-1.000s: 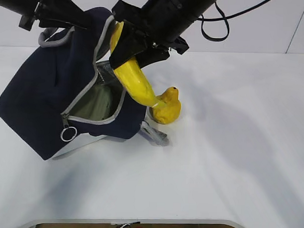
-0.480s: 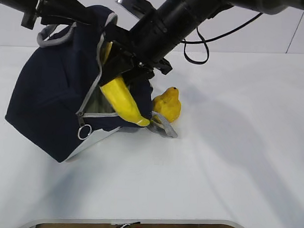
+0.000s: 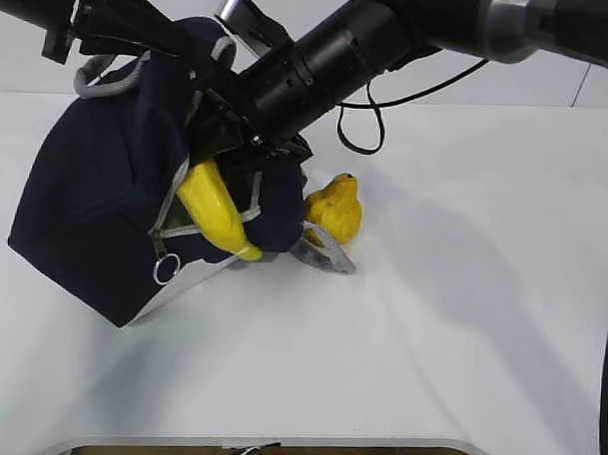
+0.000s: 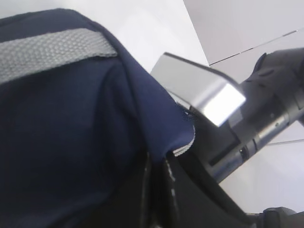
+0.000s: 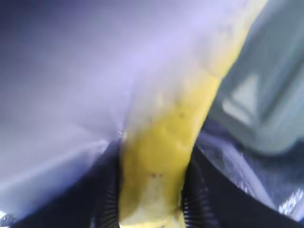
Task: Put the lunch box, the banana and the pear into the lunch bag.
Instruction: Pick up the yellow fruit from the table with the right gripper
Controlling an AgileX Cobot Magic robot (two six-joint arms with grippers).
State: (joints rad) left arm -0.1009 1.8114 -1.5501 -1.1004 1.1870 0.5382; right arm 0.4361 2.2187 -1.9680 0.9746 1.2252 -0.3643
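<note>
The navy lunch bag (image 3: 95,210) stands tilted on the table, its zippered mouth facing right. My left gripper (image 3: 176,38) is shut on the bag's top edge fabric (image 4: 156,133) and holds it up. My right gripper (image 3: 219,150) is shut on the yellow banana (image 3: 217,209), which hangs in the bag's mouth; in the right wrist view the banana (image 5: 166,156) sits between the pads with the pale green lunch box (image 5: 266,95) and silver lining beyond it. The yellow-orange pear (image 3: 335,211) lies on the table just right of the bag.
A grey webbing handle (image 3: 328,250) lies on the table below the pear. The zipper's metal ring pull (image 3: 165,271) hangs at the bag's front. The white table (image 3: 461,313) stretches to the right and front. Black cables trail from the right arm.
My right gripper has carried the banana left and down, from above the pear into the bag's mouth. The bag has shifted and its opening has narrowed. The left gripper keeps holding the top.
</note>
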